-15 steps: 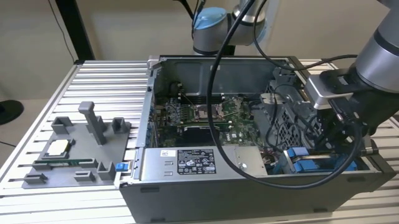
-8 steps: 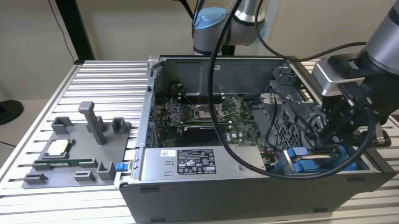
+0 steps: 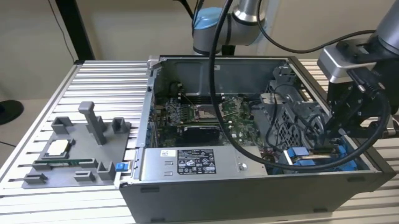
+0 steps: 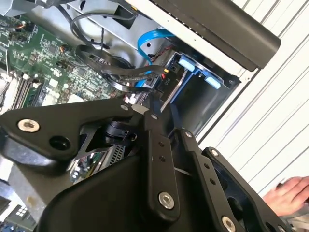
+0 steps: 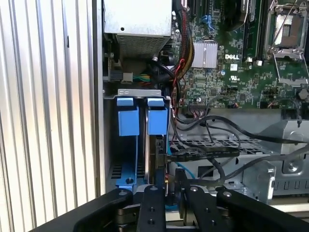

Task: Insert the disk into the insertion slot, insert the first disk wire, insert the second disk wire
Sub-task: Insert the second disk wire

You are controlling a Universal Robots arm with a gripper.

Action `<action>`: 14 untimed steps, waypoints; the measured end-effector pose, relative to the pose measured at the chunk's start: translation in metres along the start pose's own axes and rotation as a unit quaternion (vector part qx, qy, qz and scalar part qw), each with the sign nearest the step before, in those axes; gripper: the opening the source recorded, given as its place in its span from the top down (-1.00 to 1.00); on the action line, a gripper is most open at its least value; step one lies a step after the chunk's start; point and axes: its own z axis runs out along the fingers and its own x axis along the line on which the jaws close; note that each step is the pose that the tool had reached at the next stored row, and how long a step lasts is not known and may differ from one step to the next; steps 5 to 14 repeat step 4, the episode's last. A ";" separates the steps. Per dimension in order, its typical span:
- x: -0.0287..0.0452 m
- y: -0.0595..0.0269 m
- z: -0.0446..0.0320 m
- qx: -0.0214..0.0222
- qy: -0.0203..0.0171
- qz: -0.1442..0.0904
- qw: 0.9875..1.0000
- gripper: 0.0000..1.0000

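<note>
Exterior view – high, angled down over the whole open computer case (image 3: 262, 140); both wrist views sit close above the gripper linkage, facing the blue insertion slot (image 5: 140, 145) – shared corner.

My gripper (image 4: 161, 123) reaches into the open computer case (image 4: 217, 29), its black linkage close to the lens, the fingertips beside the insertion slot (image 4: 203, 82) with its blue tabs. Behind lie a green motherboard (image 4: 46, 63) and looping black cables (image 4: 111, 67). A person's hand (image 4: 289, 193) rests on the ribbed table (image 4: 275, 125).
</note>
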 end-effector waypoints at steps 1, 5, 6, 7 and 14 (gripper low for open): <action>0.0000 0.0000 -0.0001 0.000 0.000 0.000 1.000 -1.00; 0.0000 0.0000 -0.0001 0.000 0.001 0.000 1.000 -1.00; 0.0000 0.0000 -0.0001 0.000 0.001 0.000 1.000 -1.00; 0.0000 0.0000 -0.0001 0.000 0.001 0.000 1.000 -1.00; 0.0000 0.0000 -0.0001 0.000 0.001 0.000 1.000 -1.00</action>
